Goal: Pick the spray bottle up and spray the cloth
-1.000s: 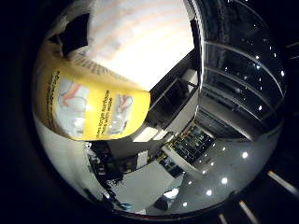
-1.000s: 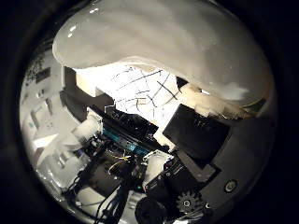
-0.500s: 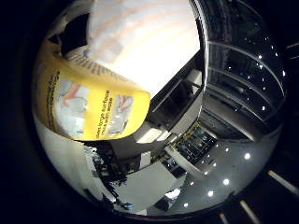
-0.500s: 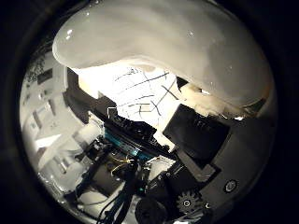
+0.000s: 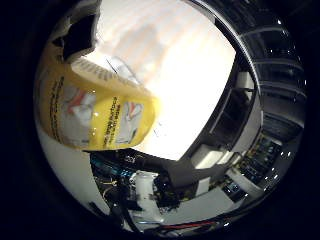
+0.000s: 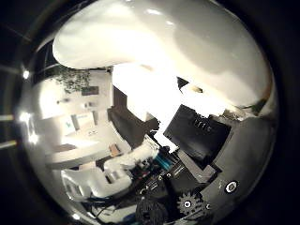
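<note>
The spray bottle is close against my palm. The right little finger side palm view shows its yellow printed label (image 5: 95,105) wrapped round a white body. The right thumb side palm view shows its smooth white body (image 6: 159,47) filling much of the picture. My hand (image 6: 202,141) shows as black and white finger parts curled against the bottle's white side, with a geared part beside them. The hand is shut on the bottle. I cannot make out the cloth in either view.
A bright white surface (image 5: 190,70) lies behind the bottle. Dark arm and machine parts (image 5: 145,190) show below it. Room furniture and pale shelves (image 6: 75,103) show far off beside the bottle.
The background has swung round in both views, so the hand has turned. The bottle keeps its place against the palm and moves with the hand.
</note>
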